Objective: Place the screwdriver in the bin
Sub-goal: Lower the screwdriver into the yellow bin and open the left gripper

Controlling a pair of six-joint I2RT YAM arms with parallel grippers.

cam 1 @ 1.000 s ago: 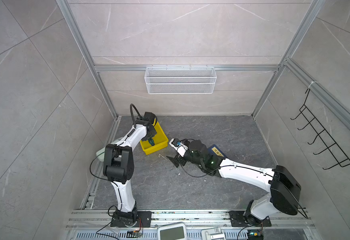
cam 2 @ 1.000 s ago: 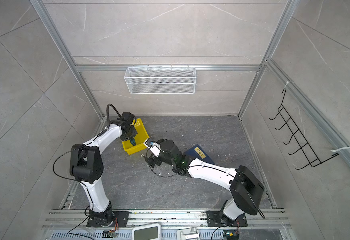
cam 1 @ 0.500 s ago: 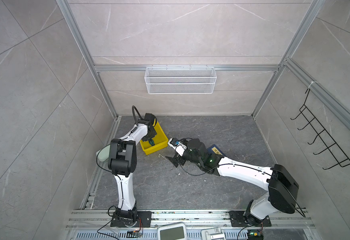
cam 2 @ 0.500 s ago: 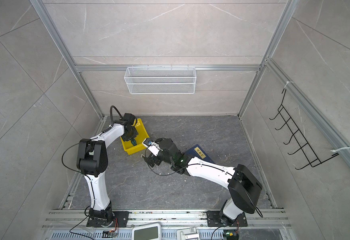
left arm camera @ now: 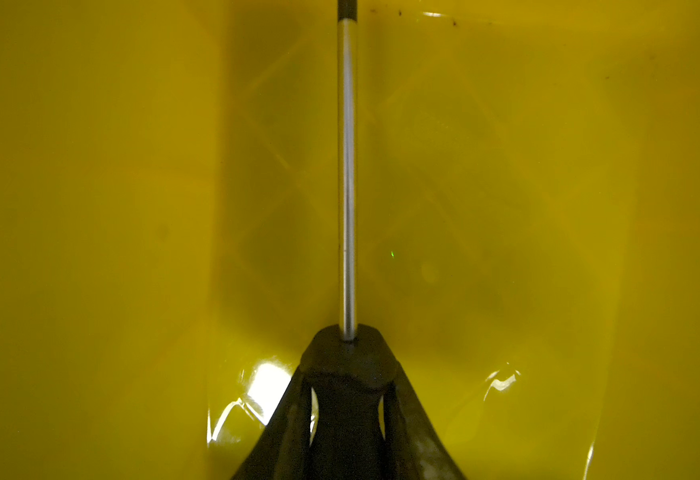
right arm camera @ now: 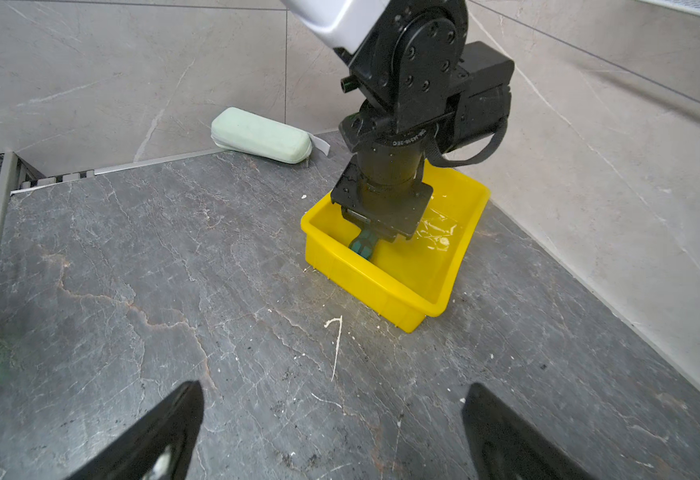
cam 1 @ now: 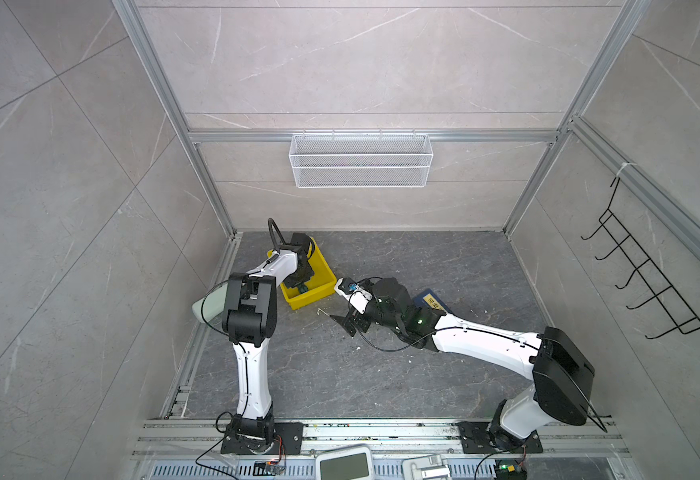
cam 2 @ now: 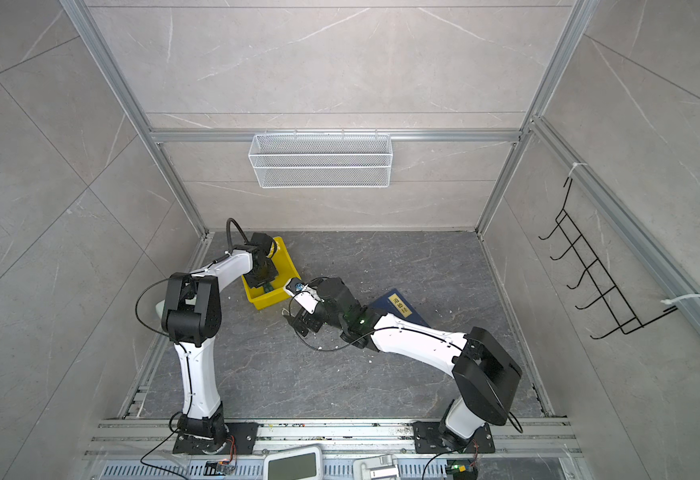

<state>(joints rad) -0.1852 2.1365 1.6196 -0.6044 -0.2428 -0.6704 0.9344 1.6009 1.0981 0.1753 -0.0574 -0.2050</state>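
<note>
Right wrist view: right gripper (right arm camera: 331,388) spread wide over bare floor, well short of bin (right arm camera: 381,291). Beyond, screwdriver (right arm camera: 364,246) inside bin, handle by its nearer wall, mostly hidden under left gripper (right arm camera: 377,226); clamped or slack, cannot tell. Shaft tip cut off in left wrist view.

My left wrist view cuts off the screwdriver (left arm camera: 347,166) tip; the left gripper (left arm camera: 348,390) covers most of its handle, and I can't tell whether it grips.
</note>
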